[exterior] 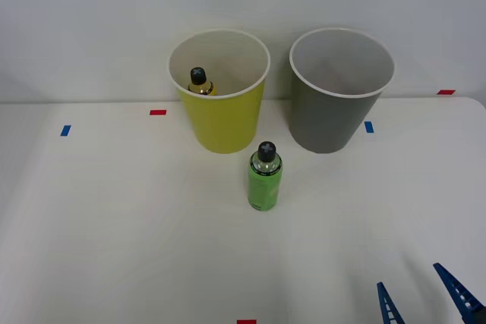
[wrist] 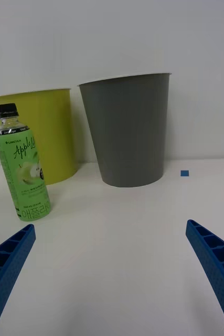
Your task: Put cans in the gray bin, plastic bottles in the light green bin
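Note:
A bright green plastic bottle (exterior: pixel 264 178) (wrist: pixel 21 168) with a black cap stands upright on the white table, just in front of the two bins. The light green bin (exterior: pixel 221 92) (wrist: pixel 51 134) stands at the back centre-left, and an amber-yellow bottle (exterior: pixel 200 83) with a black cap rests inside it. To its right stands the gray bin (exterior: pixel 337 95) (wrist: pixel 128 131), whose inside shows nothing. My right gripper (exterior: pixel 424 300) (wrist: pixel 110 275) is open at the table's near right, well short of the green bottle, with nothing between its blue fingers. No cans are in view.
Small red tape marks (exterior: pixel 158 112) and blue tape marks (exterior: pixel 65 130) (wrist: pixel 184 173) lie on the white table (exterior: pixel 114 233). A pale wall rises right behind the bins.

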Tool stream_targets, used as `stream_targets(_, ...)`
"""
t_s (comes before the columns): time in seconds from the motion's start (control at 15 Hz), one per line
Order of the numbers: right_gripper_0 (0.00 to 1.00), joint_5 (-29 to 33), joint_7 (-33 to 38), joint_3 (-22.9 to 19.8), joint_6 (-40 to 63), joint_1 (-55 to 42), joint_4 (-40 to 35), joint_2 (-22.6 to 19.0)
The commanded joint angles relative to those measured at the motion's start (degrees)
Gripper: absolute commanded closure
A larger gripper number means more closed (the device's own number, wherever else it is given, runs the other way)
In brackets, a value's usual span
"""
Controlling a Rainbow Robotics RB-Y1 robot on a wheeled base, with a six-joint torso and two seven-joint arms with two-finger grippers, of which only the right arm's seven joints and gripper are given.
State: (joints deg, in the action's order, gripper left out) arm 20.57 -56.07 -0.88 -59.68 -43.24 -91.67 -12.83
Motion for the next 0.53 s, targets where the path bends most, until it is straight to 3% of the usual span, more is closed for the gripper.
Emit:
stream_targets(0.07, 0.00, 0.0, 0.0, 0.0, 0.0, 0.0, 0.0, 0.0)
stream_targets(0.53, 0.00, 0.0, 0.0, 0.0, 0.0, 0.0, 0.0, 0.0)
